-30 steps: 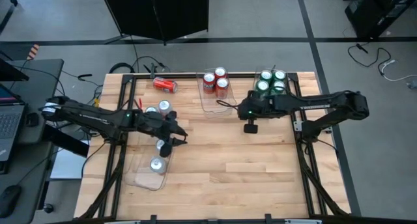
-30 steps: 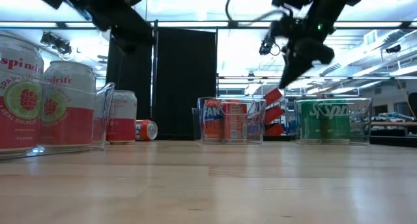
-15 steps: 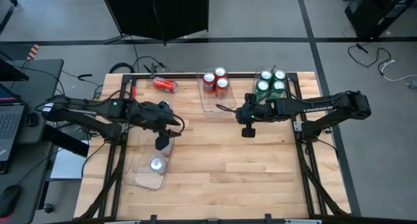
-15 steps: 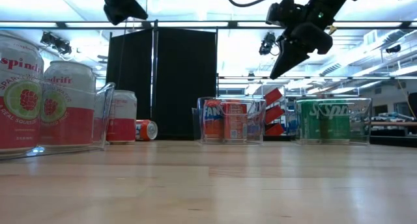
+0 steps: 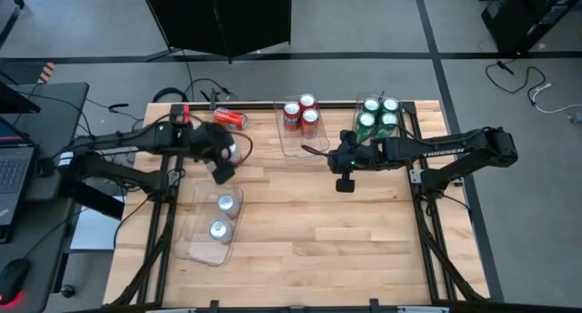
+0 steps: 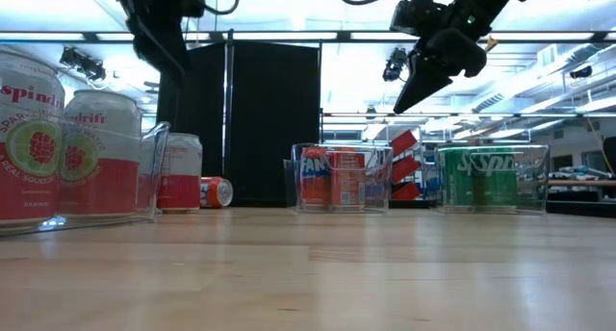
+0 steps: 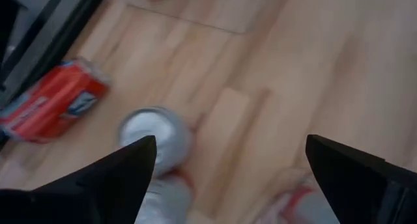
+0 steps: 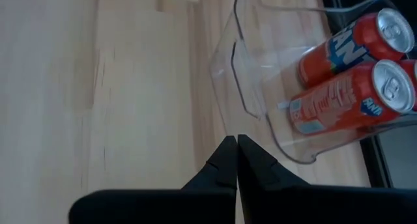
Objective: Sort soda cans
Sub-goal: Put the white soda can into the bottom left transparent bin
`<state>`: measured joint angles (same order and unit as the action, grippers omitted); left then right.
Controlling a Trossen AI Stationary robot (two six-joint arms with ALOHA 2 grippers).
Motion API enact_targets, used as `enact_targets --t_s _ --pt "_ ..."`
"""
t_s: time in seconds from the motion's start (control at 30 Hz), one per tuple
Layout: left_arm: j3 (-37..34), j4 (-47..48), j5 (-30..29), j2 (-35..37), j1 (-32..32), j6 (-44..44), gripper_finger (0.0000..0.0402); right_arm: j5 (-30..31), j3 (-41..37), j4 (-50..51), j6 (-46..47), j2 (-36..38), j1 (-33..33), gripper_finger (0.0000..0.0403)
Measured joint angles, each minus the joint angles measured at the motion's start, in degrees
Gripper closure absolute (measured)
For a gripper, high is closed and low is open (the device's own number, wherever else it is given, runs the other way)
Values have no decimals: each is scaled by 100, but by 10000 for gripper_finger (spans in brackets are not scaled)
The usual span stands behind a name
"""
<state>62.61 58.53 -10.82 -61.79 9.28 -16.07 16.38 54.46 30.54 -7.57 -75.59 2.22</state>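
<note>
My left claw (image 5: 221, 170) has just spread its fingers wide, holds nothing, and has swung off the near bin (image 5: 211, 229), where two silver cans (image 5: 225, 204) now stand. Beyond that bin, under my claw, an upright silver can (image 7: 151, 131) waits, so I judge it next. Farther still lies a red can (image 5: 231, 119) on its side. My right claw (image 5: 344, 183), pinched shut and empty, hovers short of the red cans' bin (image 5: 293, 147).

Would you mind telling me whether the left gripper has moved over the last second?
Yes. In the high view the left gripper has moved away from the left bin, toward the table's far edge and the lying red can.
</note>
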Motion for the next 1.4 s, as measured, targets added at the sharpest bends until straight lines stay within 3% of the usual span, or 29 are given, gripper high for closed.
enact_targets --t_s 0.23,0.53,1.17,1.27,1.4 --pt "0 29 758 -356 1176 582 5 -151 0 -96 -11 -2 -12 403" --pt "0 245 944 -1081 1960 1056 4 -153 0 -115 -11 -4 -139 403" --pt "-1 234 1128 -2112 2225 1605 12 -155 0 -130 52 -4 -289 403" --pt "-4 133 1038 -2192 2163 1745 37 -153 0 -130 52 -4 -289 403" --pt "-2 35 934 -2198 2070 2021 113 -153 0 -130 52 -4 -286 403"
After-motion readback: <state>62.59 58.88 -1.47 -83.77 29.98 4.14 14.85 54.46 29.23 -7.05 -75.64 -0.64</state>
